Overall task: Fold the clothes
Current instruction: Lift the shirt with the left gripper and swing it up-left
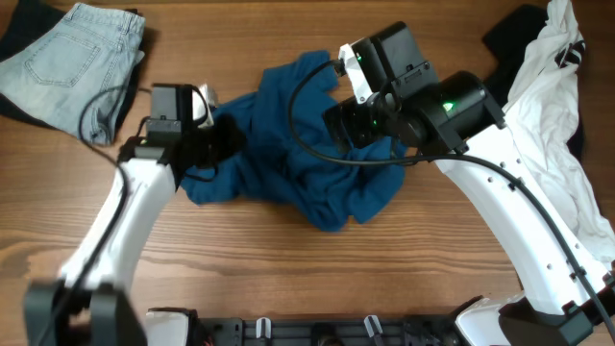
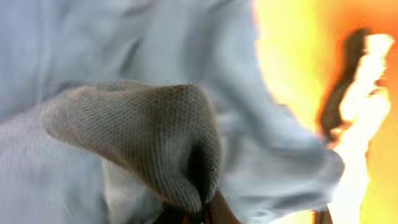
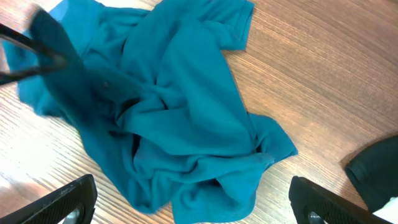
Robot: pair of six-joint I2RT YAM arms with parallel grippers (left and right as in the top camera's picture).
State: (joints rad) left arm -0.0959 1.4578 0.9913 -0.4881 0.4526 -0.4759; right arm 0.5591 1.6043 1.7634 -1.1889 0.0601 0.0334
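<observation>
One crumpled teal shirt (image 1: 288, 173) sits mid-surface (image 1: 288, 279), with bare wood open along the near edge. One pair of jeans (image 1: 72, 62) lies in the far-left corner, one white garment (image 1: 553, 125) at the right edge. Left claw (image 1: 213, 142) is pinched on the shirt's left side, right claw (image 3: 196, 202) spread wide above it.

Wood-grain table (image 1: 288, 279), light brown, boards running L-R. Top-L corner: pale denim jeans (image 1: 67, 62), folded, back pocket up, lying partly over a dark cloth (image 1: 12, 34) that shows at the corner and along their lower edge. R side: crumpled white garment (image 1: 557, 154), running from the top edge down toward bottom-R, w/ black cloth (image 1: 514, 38) touching it at the top and showing again along its R edge. Right wrist view: a corner of black cloth at bottom-R on bare wood, w/ a bit of white just below it.
</observation>
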